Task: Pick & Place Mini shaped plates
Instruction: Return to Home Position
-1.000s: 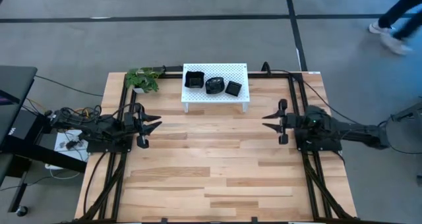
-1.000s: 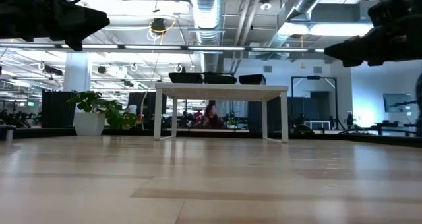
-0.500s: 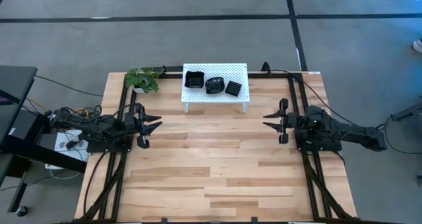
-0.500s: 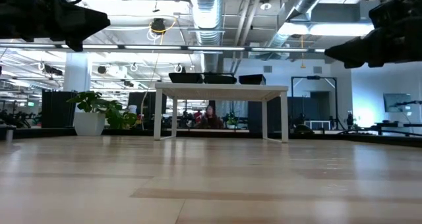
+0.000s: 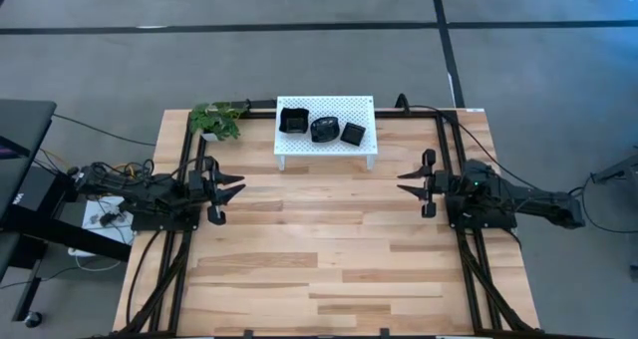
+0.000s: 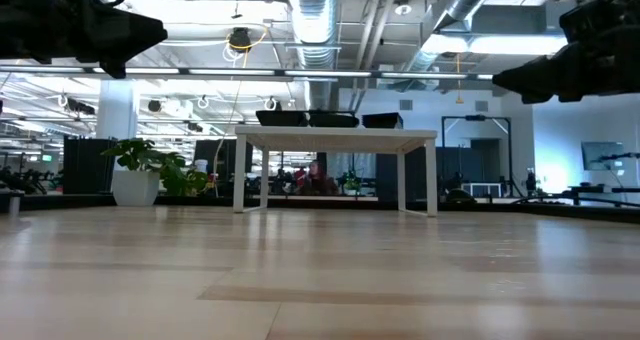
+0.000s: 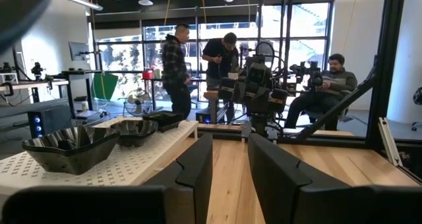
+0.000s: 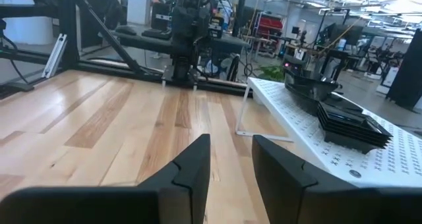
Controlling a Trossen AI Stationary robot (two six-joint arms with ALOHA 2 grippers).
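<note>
Left gripper: your left gripper (image 5: pixel 237 186) hangs above the table's left edge, left of centre in the high view. It points right, its fingers are apart and it holds nothing.
Right gripper: your right gripper (image 5: pixel 402 182) mirrors it at right of centre and points left. Its fingers are also spread and it holds nothing.
Table: the table (image 5: pixel 319 259) is pale wood planks, with black rails running down both sides.
Rack: the white perforated rack (image 5: pixel 329 104) stands on legs at upper centre of the high view, against the table's far edge.
Plates: you see the plates (image 5: pixel 324 129) on the rack top, in a row of three groups. The left pile (image 5: pixel 293 120) has raised rims, the middle dish (image 5: pixel 324 130) is rounded and wavy, and the square stack (image 5: pixel 353 134) is on the right.
Heading: the square stack sits skewed, with its corners turned off the rack's edges, and its equal sides give no long axis. You cannot tell the middle dish's long axis.
Plant: the plant (image 5: pixel 217 120) is at upper left, just beside the rack.
Room: the floor (image 5: pixel 319 60) is grey with dark lines. In the left wrist view, people (image 7: pixel 175 66) show beyond the table, two standing and one seated.
</note>
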